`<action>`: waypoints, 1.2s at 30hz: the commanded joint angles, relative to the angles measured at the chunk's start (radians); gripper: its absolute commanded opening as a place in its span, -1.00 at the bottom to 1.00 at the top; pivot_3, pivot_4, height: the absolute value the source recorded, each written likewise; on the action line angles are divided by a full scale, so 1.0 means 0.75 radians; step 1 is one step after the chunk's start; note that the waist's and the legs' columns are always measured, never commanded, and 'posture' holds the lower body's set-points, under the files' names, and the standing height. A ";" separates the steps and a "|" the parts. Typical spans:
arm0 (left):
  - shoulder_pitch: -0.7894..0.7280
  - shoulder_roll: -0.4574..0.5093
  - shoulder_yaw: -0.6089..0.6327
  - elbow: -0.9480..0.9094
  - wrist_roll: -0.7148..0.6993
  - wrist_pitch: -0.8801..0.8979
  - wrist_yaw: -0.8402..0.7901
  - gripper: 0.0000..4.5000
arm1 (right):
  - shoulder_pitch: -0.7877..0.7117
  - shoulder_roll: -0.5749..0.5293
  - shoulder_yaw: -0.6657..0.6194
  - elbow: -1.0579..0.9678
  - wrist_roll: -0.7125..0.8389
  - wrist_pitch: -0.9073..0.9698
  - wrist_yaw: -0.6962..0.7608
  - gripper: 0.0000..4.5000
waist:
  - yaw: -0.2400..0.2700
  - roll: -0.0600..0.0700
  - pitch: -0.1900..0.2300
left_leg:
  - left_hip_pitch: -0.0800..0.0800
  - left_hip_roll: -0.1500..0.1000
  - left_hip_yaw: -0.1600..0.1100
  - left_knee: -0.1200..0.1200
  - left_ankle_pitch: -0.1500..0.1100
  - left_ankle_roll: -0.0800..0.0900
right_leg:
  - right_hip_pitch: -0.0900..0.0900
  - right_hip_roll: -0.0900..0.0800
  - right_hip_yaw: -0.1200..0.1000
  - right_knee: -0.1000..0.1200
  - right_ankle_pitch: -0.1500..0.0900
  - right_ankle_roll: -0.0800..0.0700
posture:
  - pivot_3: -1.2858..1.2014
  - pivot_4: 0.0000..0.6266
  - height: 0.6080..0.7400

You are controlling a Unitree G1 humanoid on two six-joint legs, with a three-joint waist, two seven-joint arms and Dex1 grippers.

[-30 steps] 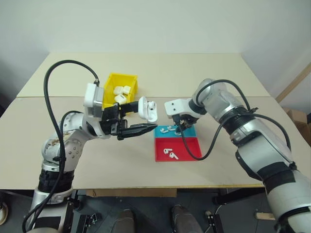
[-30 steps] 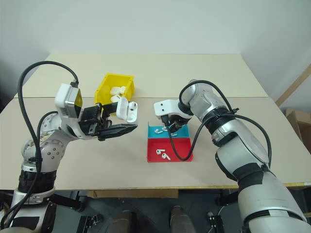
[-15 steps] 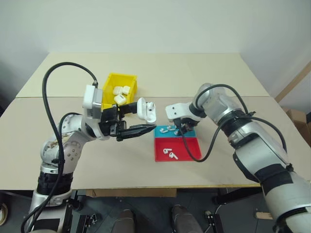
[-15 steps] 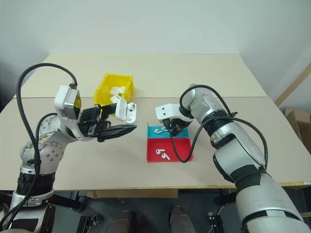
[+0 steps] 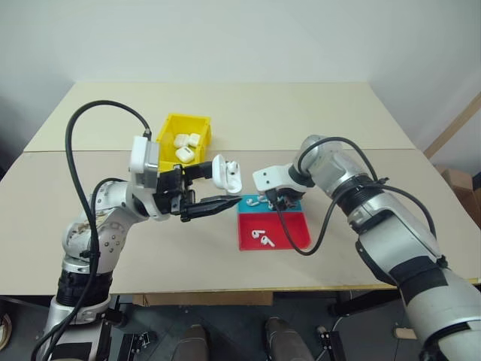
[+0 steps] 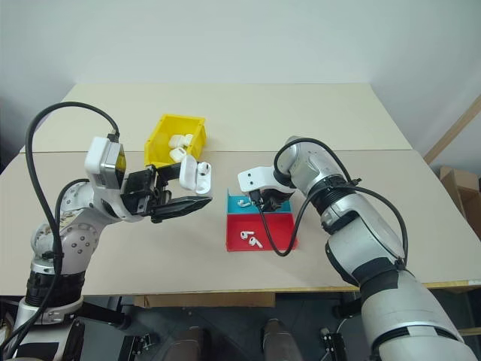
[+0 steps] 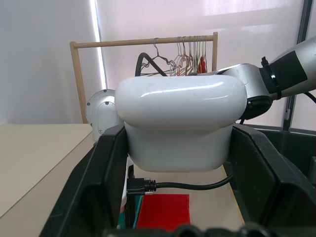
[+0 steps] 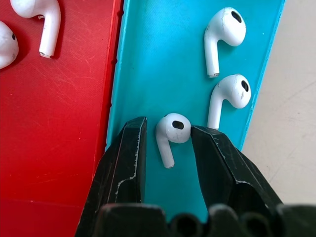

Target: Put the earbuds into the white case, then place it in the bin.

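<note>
Over the teal tray, the right gripper is pointed down with its fingers partly spread, one on each side of an earbud lying on the tray; one finger looks like it's touching the bud, but I wouldn't call it a grip. Two more earbuds sit just beside it, and another pair is in the red tray next door. The left gripper is clamped tight on the white case, lid flipped open, held up above the table. The yellow bin sits behind it with several white cases inside.
</note>
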 commanded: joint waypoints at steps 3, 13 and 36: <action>-0.008 0.010 0.021 -0.031 0.006 -0.041 -0.004 0.24 | 0.019 0.005 -0.017 0.020 -0.033 -0.031 -0.011 -0.50 | 0.000 0.000 0.000 | 0.001 0.000 0.000 0.000 0.000 0.000 | 0.002 0.000 0.000 0.000 0.000 0.000 | 0.03 -0.52 1.00; -0.027 0.013 0.026 -0.003 0.000 -0.029 -0.025 0.24 | 0.127 -0.125 -0.290 -0.301 0.139 0.341 0.037 -0.70 | 0.007 0.000 0.000 | 0.001 0.000 -0.001 0.000 0.000 0.000 | 0.002 0.000 0.000 0.000 0.000 0.000 | 0.03 -0.52 1.00; -0.170 -0.008 0.000 0.049 -0.063 0.108 -0.021 0.24 | 0.647 0.320 -1.462 -1.962 1.583 1.593 -0.845 -0.70 | 0.029 0.002 0.001 | -0.001 0.000 -0.002 0.000 0.000 0.000 | 0.002 0.000 -0.001 -0.001 0.000 0.001 | 0.03 -0.52 1.00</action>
